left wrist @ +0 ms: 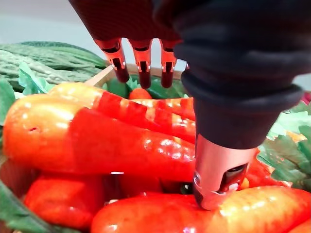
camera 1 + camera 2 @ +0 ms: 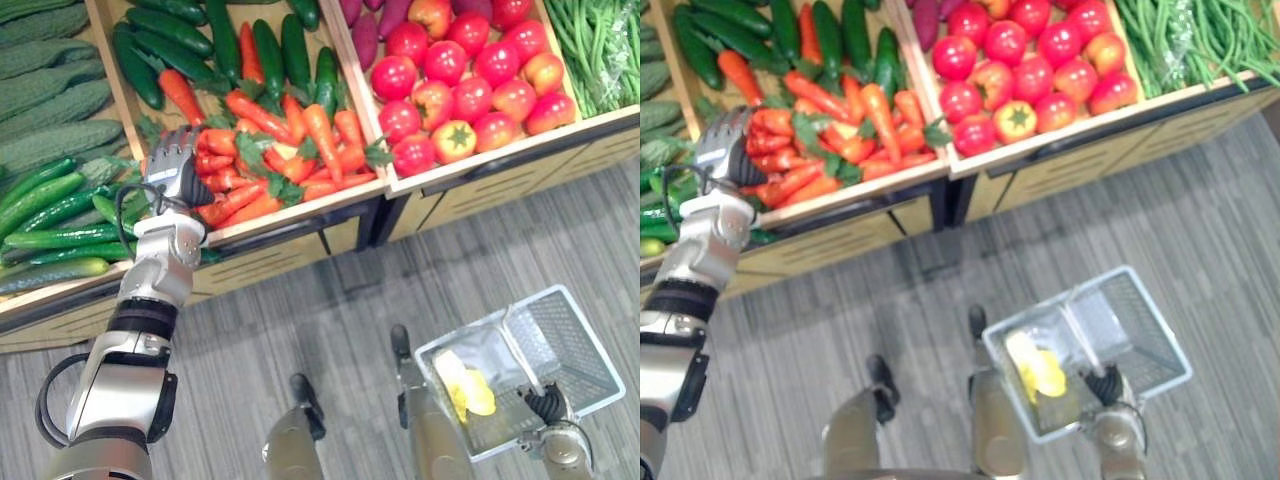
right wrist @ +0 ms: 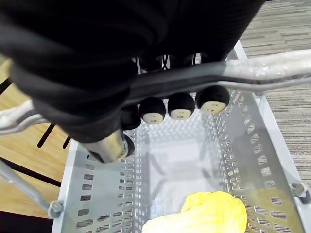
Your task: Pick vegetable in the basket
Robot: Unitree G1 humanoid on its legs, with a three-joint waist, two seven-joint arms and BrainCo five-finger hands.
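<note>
Since the carrots [image 2: 300, 140] lie heaped in the middle crate [image 2: 310, 212], the left hand [image 2: 172, 165] reaches in at the heap's near left corner, arm stretched forward, back of hand up. The basket [image 2: 490, 318] hangs low on the right from the right hand [image 2: 548, 405], probably to be handy for the drop. A yellow item [image 2: 465, 385] lies inside.

Left wrist view: fingers [image 1: 141, 68] straight above the top carrot [image 1: 112, 145], thumb [image 1: 218, 170] touching a lower one. Nothing clasped.

Right wrist view: fingers [image 3: 181, 106] curled round the handle [image 3: 252, 70].
</note>
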